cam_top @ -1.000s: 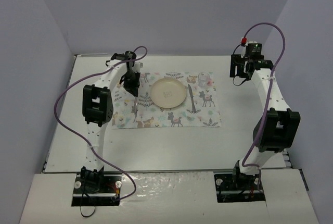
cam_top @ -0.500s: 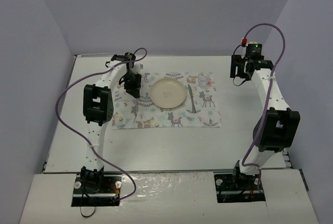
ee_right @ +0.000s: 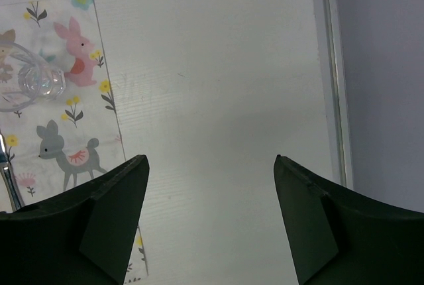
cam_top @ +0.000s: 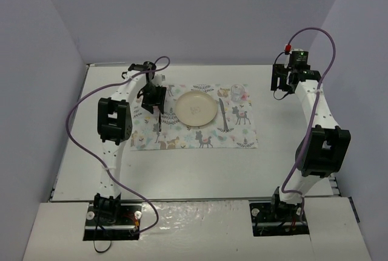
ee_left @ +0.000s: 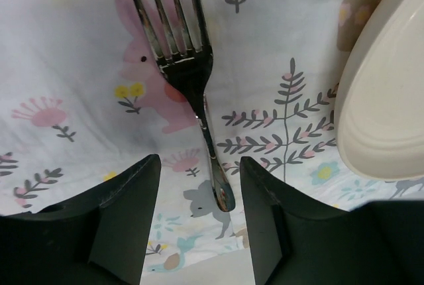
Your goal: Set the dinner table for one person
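Observation:
A metal fork (ee_left: 189, 79) lies on the animal-print placemat (ee_left: 79, 53), left of the cream plate (ee_left: 387, 99). My left gripper (ee_left: 200, 192) is open, its jaws standing either side of the fork's handle end without touching it. In the top view the left gripper (cam_top: 154, 98) hangs over the placemat (cam_top: 200, 136), with the fork (cam_top: 158, 122) just in front of it and the plate (cam_top: 195, 107) to its right. A knife (cam_top: 224, 115) lies right of the plate. My right gripper (cam_top: 280, 82) is open and empty over the white dinner table (cam_top: 194, 170).
A clear glass (cam_top: 235, 95) stands on the placemat's far right corner; it also shows in the right wrist view (ee_right: 30, 83). The table's right edge (ee_right: 331, 66) runs close beside the right gripper (ee_right: 209, 185). Grey walls enclose the table on three sides.
The fork now shows lying on the placemat in front of the left gripper, which has shifted slightly. The right gripper has drifted a little to the right.

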`<state>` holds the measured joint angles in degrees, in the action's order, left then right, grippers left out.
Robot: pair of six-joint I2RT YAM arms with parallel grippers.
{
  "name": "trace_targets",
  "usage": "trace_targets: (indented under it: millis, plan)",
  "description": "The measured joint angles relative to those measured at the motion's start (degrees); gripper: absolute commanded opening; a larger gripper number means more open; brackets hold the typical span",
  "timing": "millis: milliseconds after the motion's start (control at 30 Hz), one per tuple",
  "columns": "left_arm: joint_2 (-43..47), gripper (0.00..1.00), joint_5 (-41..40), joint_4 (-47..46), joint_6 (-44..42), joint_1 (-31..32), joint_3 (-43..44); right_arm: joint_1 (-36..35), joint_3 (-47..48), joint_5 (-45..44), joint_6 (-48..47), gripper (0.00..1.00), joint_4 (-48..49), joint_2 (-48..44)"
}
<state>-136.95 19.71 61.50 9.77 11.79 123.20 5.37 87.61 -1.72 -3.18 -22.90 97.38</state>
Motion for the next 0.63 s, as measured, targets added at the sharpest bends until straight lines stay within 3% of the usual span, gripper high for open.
trace_targets:
  millis: [200, 467, 633]
  plan:
    - [4.1, 0.48, -6.5, 0.0, -3.1, -0.3, 1.5, 2.4, -0.1, 1.5, -0.2, 0.76, 0.0, -1.1]
    - [20.2, 0.49, -19.5, -2.1, -7.8, -1.3, -1.9, 9.6, -2.4, 5.5, 0.1, 0.84, 0.5, -6.5]
    - [27.9, 0.49, -20.4, -3.6, -10.2, -7.6, -7.2, 10.0, -5.5, 6.3, 0.1, 0.79, 1.5, -9.8]
